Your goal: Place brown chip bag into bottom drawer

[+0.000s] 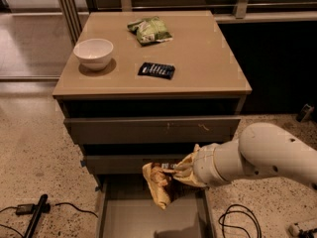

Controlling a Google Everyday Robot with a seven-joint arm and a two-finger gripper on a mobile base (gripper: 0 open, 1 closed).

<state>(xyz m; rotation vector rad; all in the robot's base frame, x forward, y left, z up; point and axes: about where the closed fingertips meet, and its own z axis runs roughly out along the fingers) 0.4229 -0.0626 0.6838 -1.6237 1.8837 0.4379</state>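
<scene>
The brown chip bag (pixel 159 183) is crinkled, with a dark brown middle and pale yellow ends. It hangs in front of the middle drawer, just above the open bottom drawer (pixel 148 217), a wide shallow tray with a flat grey floor. My gripper (pixel 182 171) sits at the end of the white arm coming in from the right and is shut on the bag's right edge. The bag casts a shadow on the drawer floor.
On the cabinet top (pixel 208 68) stand a white bowl (pixel 93 53), a green bag (pixel 150 29) and a small flat dark blue packet (pixel 156 70). The two upper drawers (pixel 148 130) are closed. Cables (pixel 240 219) and a black tool (pixel 34 217) lie on the speckled floor.
</scene>
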